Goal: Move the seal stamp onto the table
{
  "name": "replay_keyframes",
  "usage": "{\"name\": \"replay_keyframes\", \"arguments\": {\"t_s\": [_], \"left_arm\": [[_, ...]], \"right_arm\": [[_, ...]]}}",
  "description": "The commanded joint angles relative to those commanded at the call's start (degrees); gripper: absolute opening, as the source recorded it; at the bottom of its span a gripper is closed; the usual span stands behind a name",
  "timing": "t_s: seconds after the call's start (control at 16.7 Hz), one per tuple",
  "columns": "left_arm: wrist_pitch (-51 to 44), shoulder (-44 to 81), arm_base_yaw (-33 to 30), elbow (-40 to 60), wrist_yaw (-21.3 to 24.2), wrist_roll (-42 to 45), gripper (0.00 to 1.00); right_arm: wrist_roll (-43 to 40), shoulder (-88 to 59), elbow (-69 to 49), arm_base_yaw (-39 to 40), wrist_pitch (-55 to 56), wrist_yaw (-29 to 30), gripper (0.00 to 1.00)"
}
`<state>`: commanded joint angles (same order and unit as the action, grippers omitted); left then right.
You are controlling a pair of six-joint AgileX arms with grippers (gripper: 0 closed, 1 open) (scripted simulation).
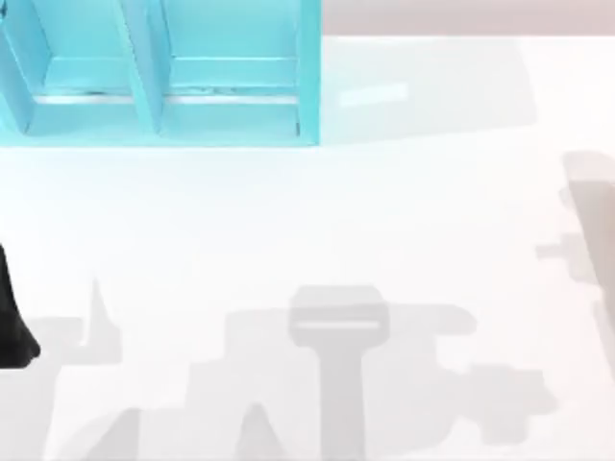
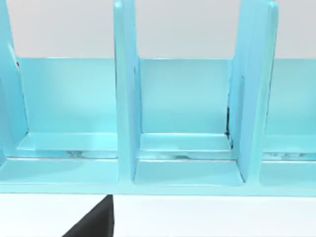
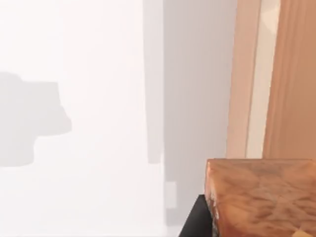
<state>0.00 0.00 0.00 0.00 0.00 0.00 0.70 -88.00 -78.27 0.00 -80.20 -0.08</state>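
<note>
top view: the turquoise shelf unit (image 1: 159,72) stands on the white table (image 1: 317,211); a black part of the left arm sits well below it at the table's left edge.

left wrist view: the shelf's compartments look bare, likely being searched.

right wrist view: the amber seal stamp (image 3: 261,197) looms close beside a black finger (image 3: 197,219), probably carried; whether it is clamped i cannot tell.

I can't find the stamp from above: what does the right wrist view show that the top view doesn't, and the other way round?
Right wrist view alone: the translucent amber-orange blocky seal stamp, close to the camera, next to a black part of the right gripper; I cannot tell whether it is gripped. Top view alone: the turquoise-blue shelf unit with compartments at the table's far left, and a black part of the left arm at the left edge. Both: the glossy white table, crossed by grey shadows.
</note>
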Motion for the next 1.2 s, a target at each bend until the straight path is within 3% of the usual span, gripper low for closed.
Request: {"name": "replay_keyframes", "arguments": {"t_s": [0.3, 0.9, 1.2], "left_arm": [[0.00, 0.00, 0.00, 0.00, 0.00, 0.00, 1.00], [0.00, 0.00, 0.00, 0.00, 0.00, 0.00, 1.00], [0.00, 0.00, 0.00, 0.00, 0.00, 0.00, 1.00]], "right_arm": [[2.16, -2.46, -0.32, 1.79, 2.15, -0.08, 0.00], [19.37, -21.54, -1.87, 18.82, 19.58, 0.19, 0.00], [20.94, -23.16, -1.99, 20.33, 21.18, 0.25, 0.00]]}}
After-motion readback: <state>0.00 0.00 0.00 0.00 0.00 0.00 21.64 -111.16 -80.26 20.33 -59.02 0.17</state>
